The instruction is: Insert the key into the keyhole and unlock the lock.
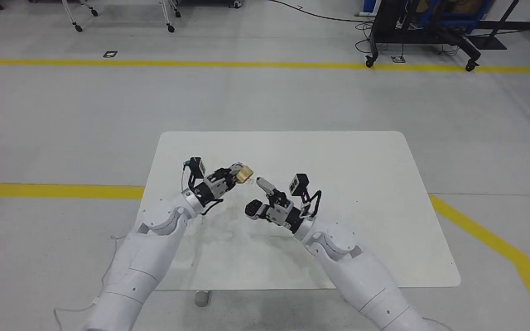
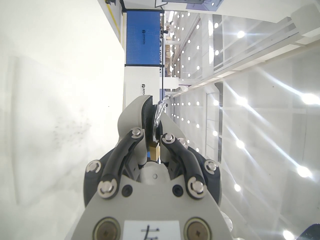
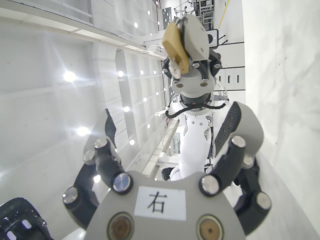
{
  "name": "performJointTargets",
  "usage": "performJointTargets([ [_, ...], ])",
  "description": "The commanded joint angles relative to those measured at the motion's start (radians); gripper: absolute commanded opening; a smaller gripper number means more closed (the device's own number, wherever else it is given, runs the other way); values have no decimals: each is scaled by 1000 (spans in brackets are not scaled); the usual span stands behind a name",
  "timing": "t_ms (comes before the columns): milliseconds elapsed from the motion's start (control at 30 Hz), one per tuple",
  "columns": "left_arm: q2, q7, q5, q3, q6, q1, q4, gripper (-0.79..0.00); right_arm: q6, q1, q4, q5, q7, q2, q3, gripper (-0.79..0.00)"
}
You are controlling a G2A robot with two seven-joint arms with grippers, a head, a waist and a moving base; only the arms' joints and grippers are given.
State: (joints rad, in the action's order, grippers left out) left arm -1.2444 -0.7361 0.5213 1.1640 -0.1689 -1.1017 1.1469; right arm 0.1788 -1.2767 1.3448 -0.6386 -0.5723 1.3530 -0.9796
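My left gripper (image 1: 230, 176) is shut on a brass padlock (image 1: 242, 173), held up above the middle of the white table (image 1: 373, 207). In the left wrist view the fingers (image 2: 135, 116) clamp the lock's shackle (image 2: 158, 116), with the brass body (image 2: 155, 152) between them. The right wrist view looks at this padlock (image 3: 173, 43) from the front, and a small silver key (image 3: 174, 68) sticks out of its end. My right gripper (image 1: 255, 197) hovers open just to the right of the lock, apart from it. Nothing is between its pads (image 3: 226, 126).
The table's right half and front area are bare white surface. Yellow floor lines (image 1: 248, 64) run behind and beside the table. Wheeled frames (image 1: 422, 33) stand far off at the back.
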Motion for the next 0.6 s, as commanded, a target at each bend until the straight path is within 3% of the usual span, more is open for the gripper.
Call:
performJointTargets([
  [0,0,-19,7,1,-10,-2,1,-785,-10,6,-12,-38,-25,3,3,-283],
  [100,0,-43,13,0,-25,-3,3,-785,-30,14,-31,-101,-66,8,3,-388],
  [567,-2,-88,40,7,-51,-9,5,-785,-47,43,-93,-173,-104,22,2,-443],
])
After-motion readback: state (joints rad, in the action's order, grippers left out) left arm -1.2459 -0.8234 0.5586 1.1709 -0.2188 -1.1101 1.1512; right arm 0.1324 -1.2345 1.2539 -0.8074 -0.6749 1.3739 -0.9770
